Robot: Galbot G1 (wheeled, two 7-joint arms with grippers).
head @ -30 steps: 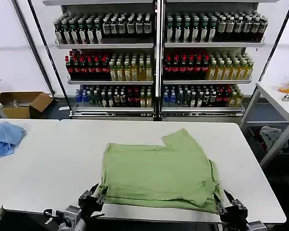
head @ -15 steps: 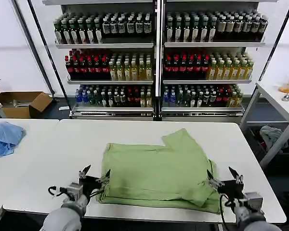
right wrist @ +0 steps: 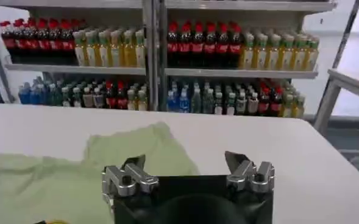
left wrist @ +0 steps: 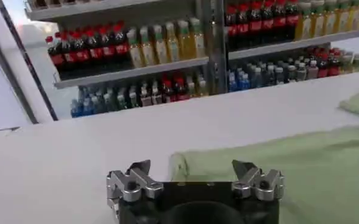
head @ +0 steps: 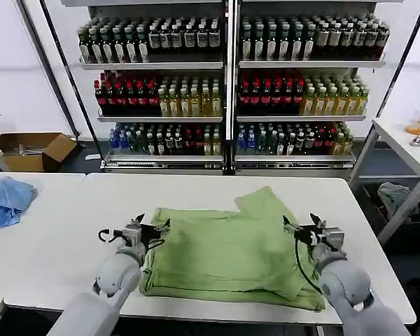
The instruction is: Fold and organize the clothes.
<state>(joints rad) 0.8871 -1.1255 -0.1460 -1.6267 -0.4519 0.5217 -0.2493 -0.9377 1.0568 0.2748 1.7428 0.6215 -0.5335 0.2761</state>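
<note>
With its two fingers spread apart and nothing between them, the left gripper [head: 152, 227] hangs just over the left edge of the shirt [head: 231, 252], near the far end of that side. In its own wrist view the left gripper [left wrist: 194, 176] looks out over the pale green fabric, whose near corner sits just ahead of the open fingers, with bare white table [head: 63, 245] to one side of it. The right gripper [head: 302, 227] mirrors this over the shirt's right edge, fingers likewise spread and empty; in the right wrist view the right gripper [right wrist: 188, 170] faces the shirt's far flap, which juts beyond it toward the shelves of bottles [head: 227, 84].

The shirt lies flat in the middle of the table, between the two grippers, already doubled over so that a thicker fold runs along the edge nearest the robot. The matched placement reads as a setup for a two-handed move: each gripper seems poised to take one side, so the cloth would lift evenly and not skew.

Both arms reach forward from the body, forearms angled inward and wrists roughly level, each gripper pointing away from the robot. A light blue cloth [head: 7, 199] lies well off beyond the left gripper.
</note>
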